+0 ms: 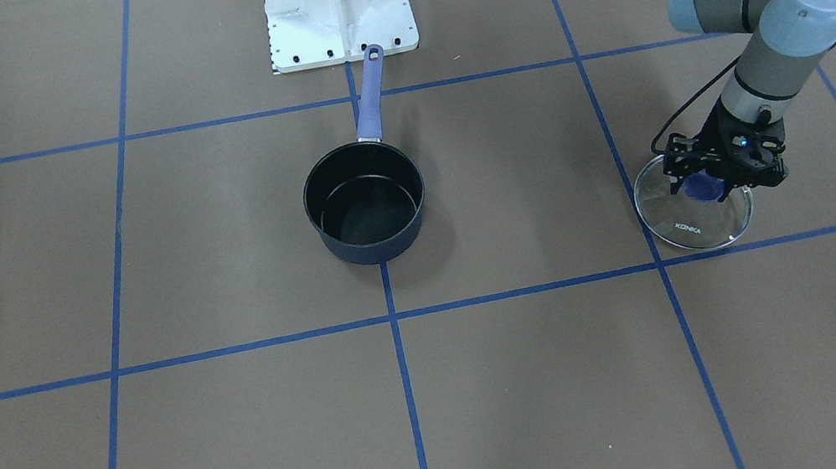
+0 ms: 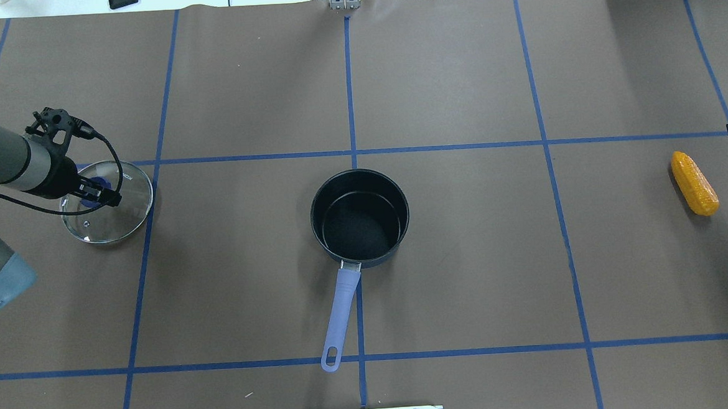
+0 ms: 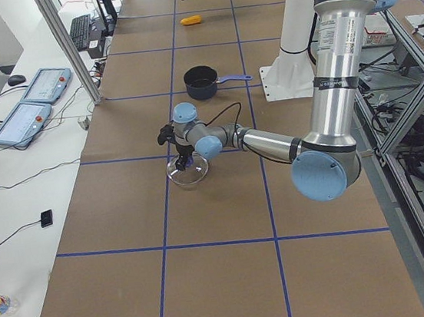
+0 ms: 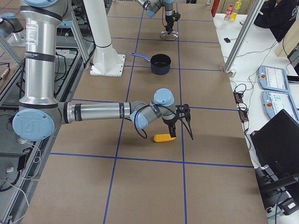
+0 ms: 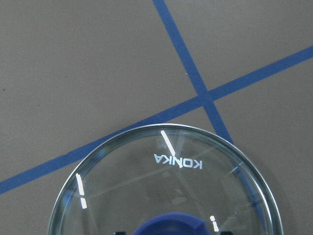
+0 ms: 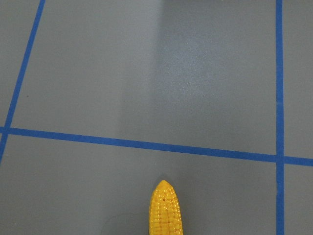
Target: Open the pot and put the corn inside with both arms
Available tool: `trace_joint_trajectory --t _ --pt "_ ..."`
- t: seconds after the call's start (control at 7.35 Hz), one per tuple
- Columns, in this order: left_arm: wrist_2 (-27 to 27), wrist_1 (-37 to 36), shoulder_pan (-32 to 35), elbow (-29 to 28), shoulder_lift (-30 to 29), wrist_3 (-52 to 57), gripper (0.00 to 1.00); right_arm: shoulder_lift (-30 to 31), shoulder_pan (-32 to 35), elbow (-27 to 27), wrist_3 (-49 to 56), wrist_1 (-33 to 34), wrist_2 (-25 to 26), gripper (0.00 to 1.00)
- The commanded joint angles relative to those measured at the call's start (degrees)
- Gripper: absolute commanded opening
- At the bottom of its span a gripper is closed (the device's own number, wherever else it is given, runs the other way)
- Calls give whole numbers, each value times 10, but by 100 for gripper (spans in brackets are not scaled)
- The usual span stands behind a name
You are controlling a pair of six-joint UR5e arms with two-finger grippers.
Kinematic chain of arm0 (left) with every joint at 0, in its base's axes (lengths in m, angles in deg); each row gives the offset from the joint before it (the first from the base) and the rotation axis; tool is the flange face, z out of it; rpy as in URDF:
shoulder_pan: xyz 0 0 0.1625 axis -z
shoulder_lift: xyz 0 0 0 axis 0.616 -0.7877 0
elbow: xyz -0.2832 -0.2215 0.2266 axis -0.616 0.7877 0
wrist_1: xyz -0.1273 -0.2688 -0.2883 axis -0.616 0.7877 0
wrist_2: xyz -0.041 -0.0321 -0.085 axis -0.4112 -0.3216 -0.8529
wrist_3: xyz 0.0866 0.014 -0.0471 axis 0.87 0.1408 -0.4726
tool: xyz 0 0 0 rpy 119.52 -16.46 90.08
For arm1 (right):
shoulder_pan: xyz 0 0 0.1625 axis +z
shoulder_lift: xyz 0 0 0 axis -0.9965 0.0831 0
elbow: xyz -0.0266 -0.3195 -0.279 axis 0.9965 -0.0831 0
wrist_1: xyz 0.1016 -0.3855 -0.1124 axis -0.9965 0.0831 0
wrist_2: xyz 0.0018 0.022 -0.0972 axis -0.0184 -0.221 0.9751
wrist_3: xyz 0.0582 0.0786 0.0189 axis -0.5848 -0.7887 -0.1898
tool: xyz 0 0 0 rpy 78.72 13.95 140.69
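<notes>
Bright even light, soft shadows, glare on lid.

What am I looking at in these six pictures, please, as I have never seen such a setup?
These are six camera views of one moment. The machine is a robot with two jointed arms on a white stand, each ending in a two-finger gripper. One camera faces the robot across the table, one looks down from behind it, two look along the table from its ends, and one rides on each wrist.

On the brown table stands an open, empty pot. Its glass lid is off to the robot's left, and a toy corn lies far to its right.

The left gripper is down at the lid's blue knob; whether it grips the knob I cannot tell. The right gripper hangs well above the corn, which lies on the table.
</notes>
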Motion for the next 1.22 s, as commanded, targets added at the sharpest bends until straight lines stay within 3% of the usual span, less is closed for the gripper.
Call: trace_joint_trajectory --t 0.0,0.27,0.41,0.54,0.82,1.09 --pt "0 5 0 -1 -9 -2 98 0 0 0 -1 0 0 100" --pt "-8 -5 18 5 -15 -3 99 0 0 0 -1 0 -1 100" --pt "-80 -26 74 5 -24 4 99 1 -2 0 0 -1 -2 100" --pt "-141 -43 142 2 -24 76 99 3 -16 0 0 -3 0 100" --pt "-163 -138 248 0 -21 265 99 5 -61 -5 -15 -3 59 100" --pt "-200 -202 351 -48 -16 467 99 6 -94 -31 -14 -4 86 97"
